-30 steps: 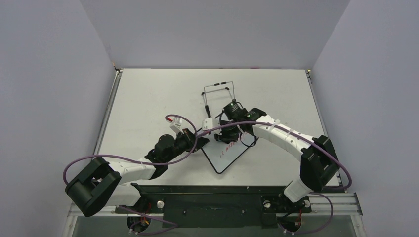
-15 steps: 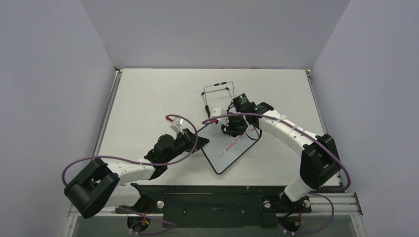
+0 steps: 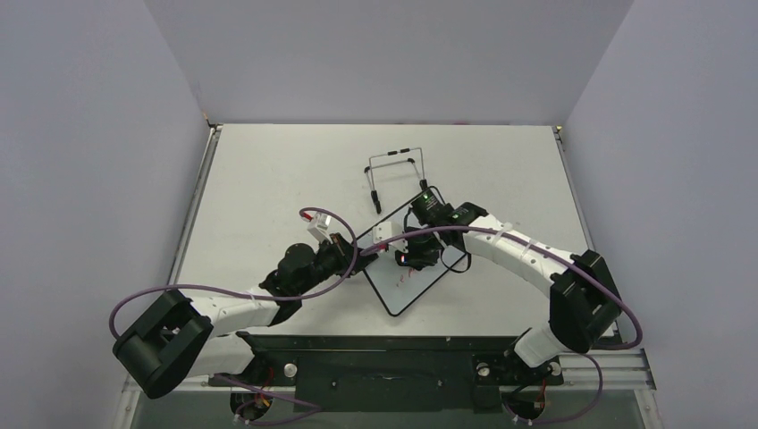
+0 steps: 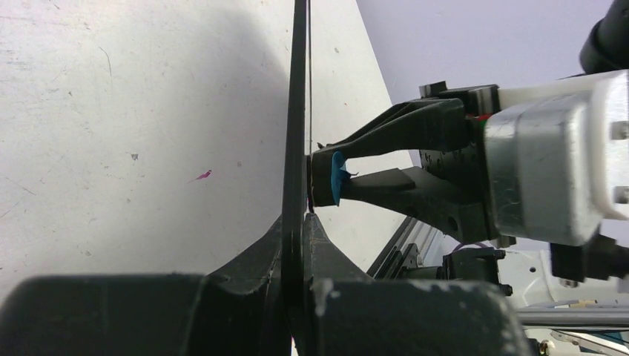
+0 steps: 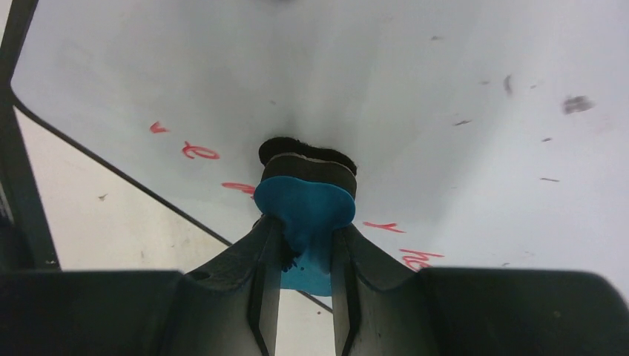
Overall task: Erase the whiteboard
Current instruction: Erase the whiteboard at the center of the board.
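While clamped on a rounded blue eraser (image 5: pixel 304 199), presses it to the glossy whiteboard (image 5: pixel 386 81) beside red scrawl (image 5: pixel 200 153): right gripper (image 5: pixel 305 231). Shut on its thin black frame, seemingly left corner: left gripper (image 4: pixel 297 239). Lies near of wire stand (image 3: pixel 393 172).

Robot lab cell (plain grey walls (image 3: pixel 384 54), white table (image 3: pixel 268 179)).

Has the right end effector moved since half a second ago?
Yes. The right end effector, holding the eraser, slid across the whiteboard, away from the wire stand.
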Robot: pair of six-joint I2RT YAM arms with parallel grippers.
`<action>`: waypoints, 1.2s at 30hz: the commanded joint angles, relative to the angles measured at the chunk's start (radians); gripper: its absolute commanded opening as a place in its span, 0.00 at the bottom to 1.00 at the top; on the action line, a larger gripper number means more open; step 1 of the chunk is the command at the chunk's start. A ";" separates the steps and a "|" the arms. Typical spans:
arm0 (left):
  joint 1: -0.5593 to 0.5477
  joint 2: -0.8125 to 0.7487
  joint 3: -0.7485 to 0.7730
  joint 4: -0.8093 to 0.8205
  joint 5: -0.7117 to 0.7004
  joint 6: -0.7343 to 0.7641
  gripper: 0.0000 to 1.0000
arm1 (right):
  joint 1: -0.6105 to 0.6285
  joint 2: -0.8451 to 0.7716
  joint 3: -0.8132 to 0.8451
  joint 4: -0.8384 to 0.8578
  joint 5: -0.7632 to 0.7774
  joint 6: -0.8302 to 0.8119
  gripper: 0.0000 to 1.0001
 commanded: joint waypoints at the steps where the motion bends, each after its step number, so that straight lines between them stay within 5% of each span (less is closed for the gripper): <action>1: -0.008 -0.065 0.066 0.156 0.051 0.018 0.00 | -0.053 -0.009 -0.014 -0.029 -0.038 -0.019 0.00; 11: -0.009 -0.070 0.084 0.105 0.063 0.047 0.00 | -0.105 0.084 0.163 -0.015 -0.049 0.036 0.00; 18: -0.008 -0.084 0.092 0.087 0.065 0.056 0.00 | -0.004 0.031 0.031 -0.035 -0.048 0.001 0.00; 23: -0.007 -0.081 0.094 0.089 0.068 0.059 0.00 | -0.047 0.006 -0.022 -0.033 -0.027 -0.009 0.00; 36: -0.010 -0.071 0.096 0.101 0.076 0.051 0.00 | -0.110 0.101 0.185 -0.004 -0.002 0.034 0.00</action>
